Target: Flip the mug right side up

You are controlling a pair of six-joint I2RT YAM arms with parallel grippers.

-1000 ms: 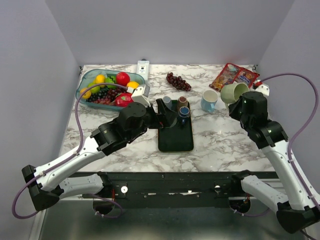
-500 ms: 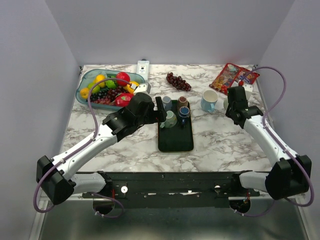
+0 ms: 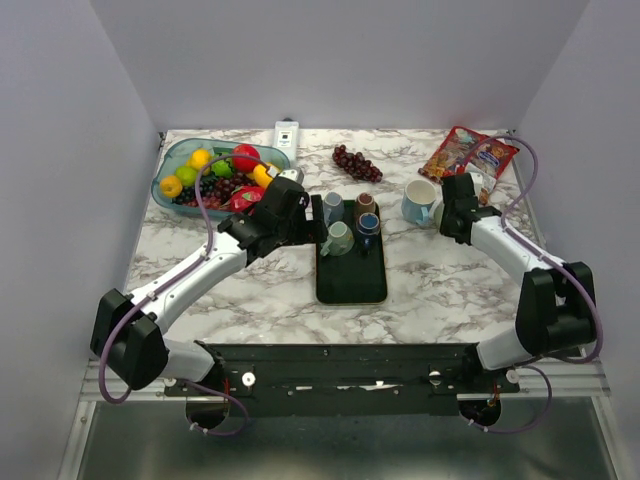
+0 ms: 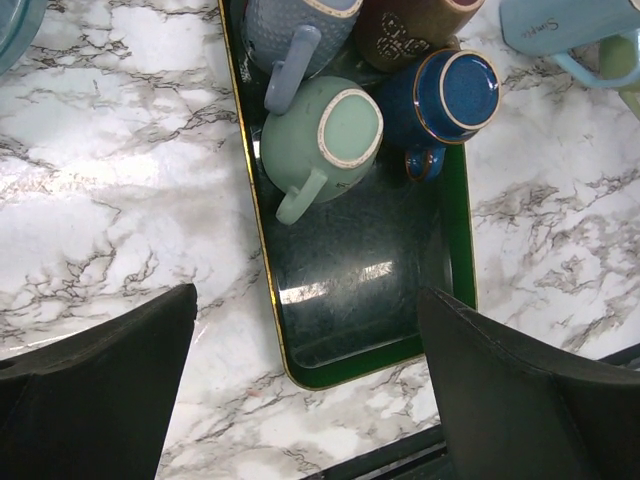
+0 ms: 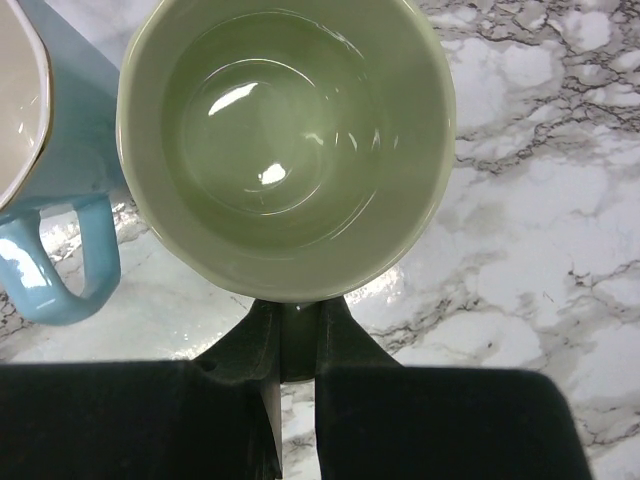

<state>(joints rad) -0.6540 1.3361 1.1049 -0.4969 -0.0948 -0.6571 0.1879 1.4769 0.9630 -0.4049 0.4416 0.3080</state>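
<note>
no text reads clearly; the light blue mug (image 4: 572, 24) bears script too faint to read.

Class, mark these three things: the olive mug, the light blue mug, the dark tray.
olive mug (image 5: 285, 150), right wrist view, inner bottom.
light blue mug (image 5: 100, 245), right wrist view, handle.
dark tray (image 4: 350, 300), left wrist view, bare floor.

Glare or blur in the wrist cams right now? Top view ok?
Left wrist: bright glare on the white marble tabletop, a smaller reflection on the glossy dark green tray, near fingers soft and black. Right wrist: highlights inside the pale green ceramic mug, otherwise sharp. Top external: even light, no strong glare.
</note>
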